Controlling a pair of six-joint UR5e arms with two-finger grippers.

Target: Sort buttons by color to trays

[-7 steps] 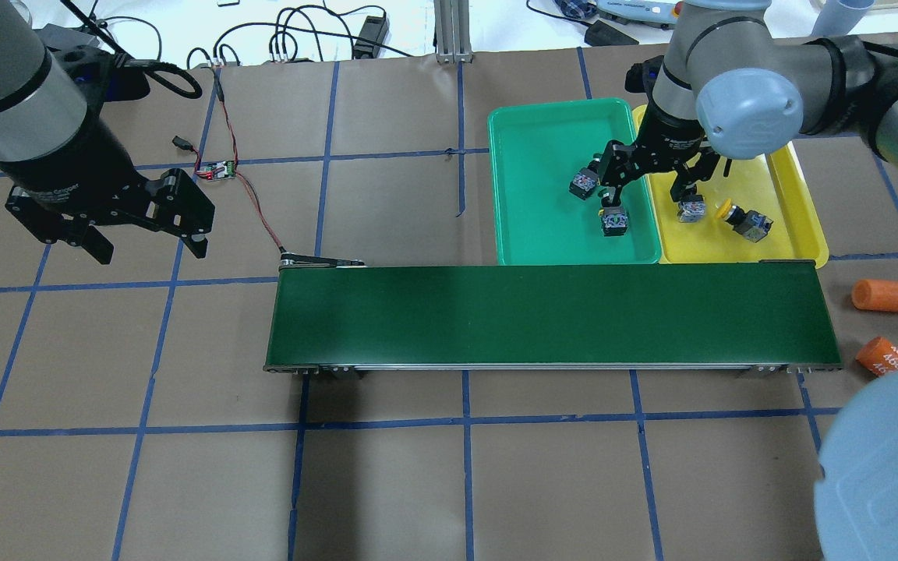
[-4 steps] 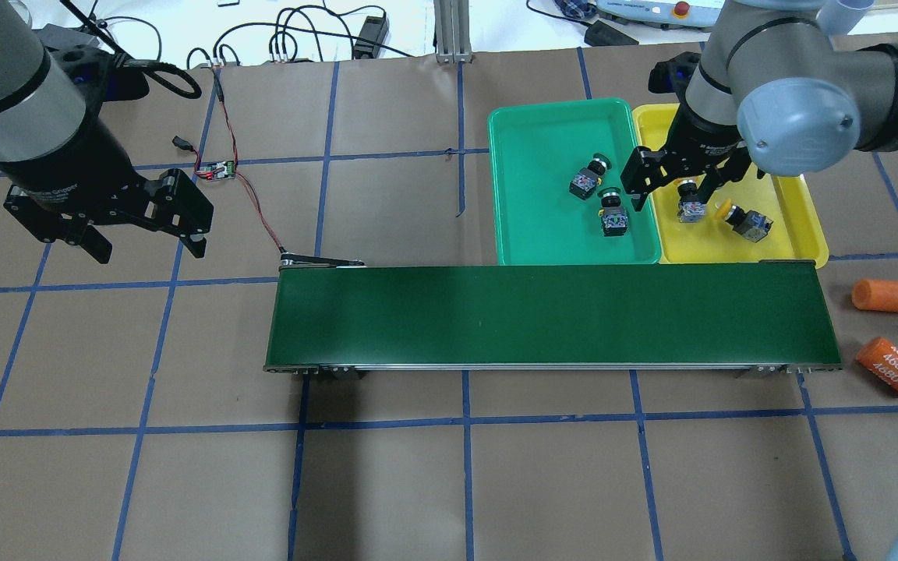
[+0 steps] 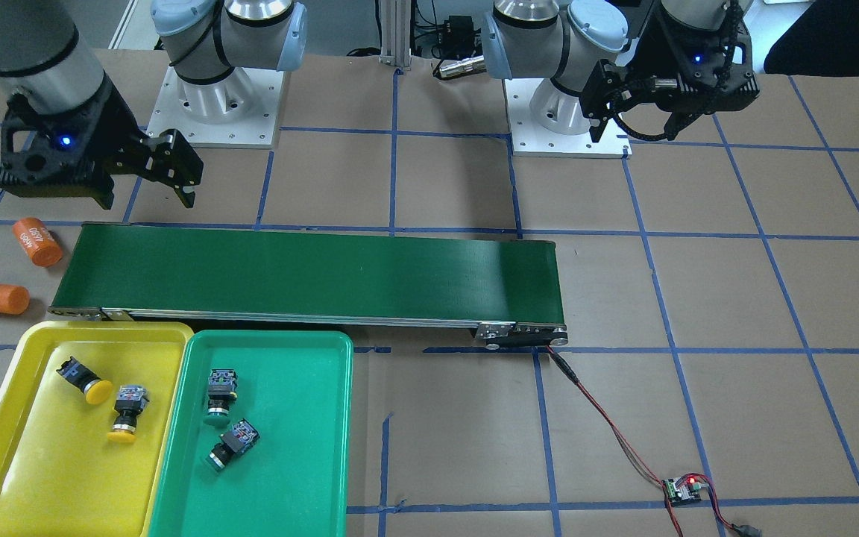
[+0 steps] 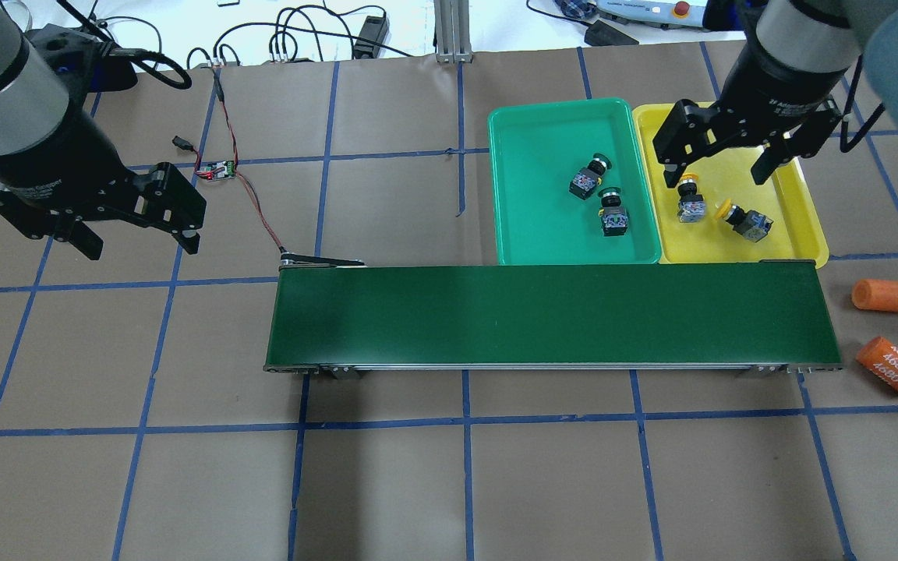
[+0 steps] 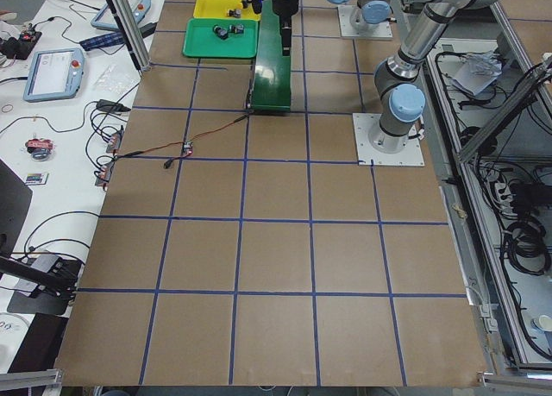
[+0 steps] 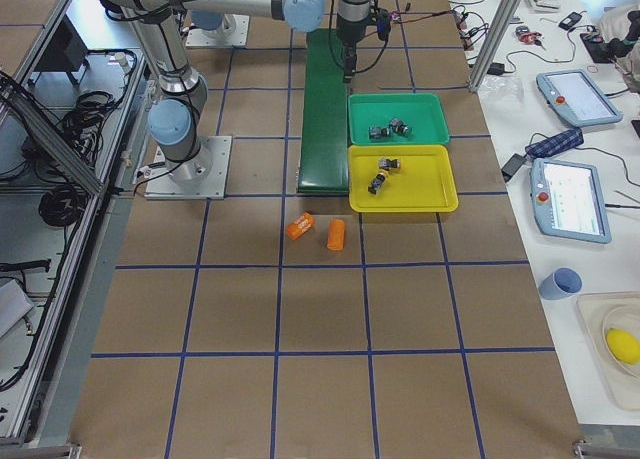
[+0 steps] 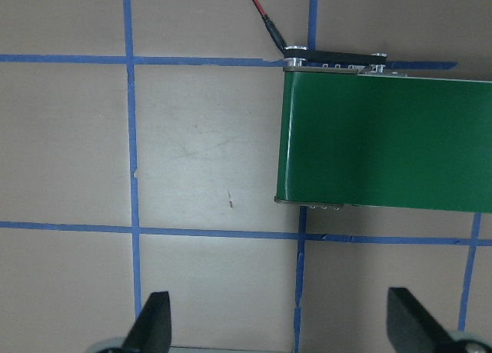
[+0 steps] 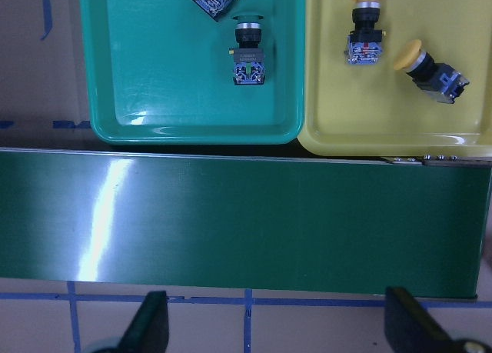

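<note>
On blue-gridded brown table [image 4: 387, 483], trays [image 4: 535, 226] [image 4: 714, 243]

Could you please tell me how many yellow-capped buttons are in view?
2. Both lie in the yellow tray: one button nearer the green tray, the other button just beyond it, not touching. None appears hidden.

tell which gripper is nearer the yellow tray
Right. The right gripper hangs close by the yellow tray, at that end of the conveyor belt; the left gripper is beyond the belt's opposite end.
</note>
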